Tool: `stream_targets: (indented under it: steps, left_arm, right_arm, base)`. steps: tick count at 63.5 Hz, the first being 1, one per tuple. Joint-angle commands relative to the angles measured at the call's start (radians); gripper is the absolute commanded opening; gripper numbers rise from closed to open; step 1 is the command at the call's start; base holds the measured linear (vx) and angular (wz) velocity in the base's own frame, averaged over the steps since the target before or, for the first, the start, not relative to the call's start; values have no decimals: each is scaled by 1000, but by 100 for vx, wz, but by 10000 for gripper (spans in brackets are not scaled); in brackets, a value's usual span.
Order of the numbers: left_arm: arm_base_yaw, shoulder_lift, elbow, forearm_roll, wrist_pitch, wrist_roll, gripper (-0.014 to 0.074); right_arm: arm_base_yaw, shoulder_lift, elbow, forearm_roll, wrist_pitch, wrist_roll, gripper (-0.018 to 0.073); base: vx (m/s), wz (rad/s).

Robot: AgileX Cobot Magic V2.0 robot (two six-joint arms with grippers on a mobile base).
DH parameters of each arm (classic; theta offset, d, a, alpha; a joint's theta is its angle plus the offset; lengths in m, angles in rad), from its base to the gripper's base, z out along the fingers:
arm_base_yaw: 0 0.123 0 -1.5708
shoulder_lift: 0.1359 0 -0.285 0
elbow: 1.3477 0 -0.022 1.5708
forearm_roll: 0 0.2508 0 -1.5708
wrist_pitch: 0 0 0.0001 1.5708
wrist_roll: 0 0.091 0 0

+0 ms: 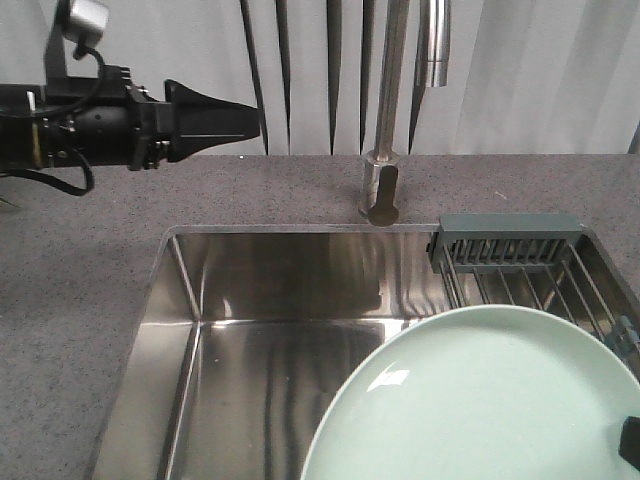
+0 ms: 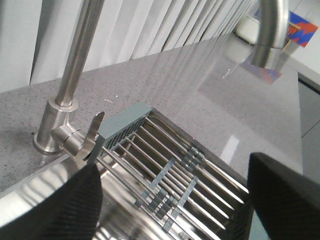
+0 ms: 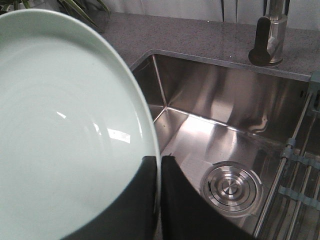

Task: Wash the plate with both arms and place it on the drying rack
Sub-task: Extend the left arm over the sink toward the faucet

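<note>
The pale mint-green plate [image 1: 480,400] hangs tilted over the right half of the steel sink, low in the front view. My right gripper [image 3: 159,160] is shut on the plate [image 3: 65,125], one black finger on each side of its rim. Only a black corner of the right gripper [image 1: 630,442] shows in the front view. The drying rack [image 1: 520,262] of thin wires lies across the sink's right end, partly hidden behind the plate. My left gripper [image 1: 225,122] hovers high over the counter at the left, pointing toward the faucet. The left gripper [image 2: 172,167] is open and empty, with the drying rack [image 2: 165,170] seen between its fingers.
A tall steel faucet [image 1: 385,150] stands on the grey counter behind the sink, its spout [image 2: 270,35] overhead. The sink [image 1: 250,300] has steep shiny walls and a round steel drain [image 3: 231,186] in its floor. White curtains hang at the back.
</note>
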Motion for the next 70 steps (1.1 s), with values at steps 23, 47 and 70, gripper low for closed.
stream_targets:
  steps: [23,47,70]
  left_arm:
    - [-108,281,-239,-391,-75,114,552]
    - [-188,535,-561,-390,-65,44,551]
    - [-232,638,-657,-389,48,46,551]
  right_arm:
    - [-3,11,-23,28,-67,-4,-1]
    - [-3,11,-23,28,-67,-4,-1]
    - [-3,11,-23,28,-67,-4,-1]
  base:
    - [0,0]
    - [0,0]
    - [0,0]
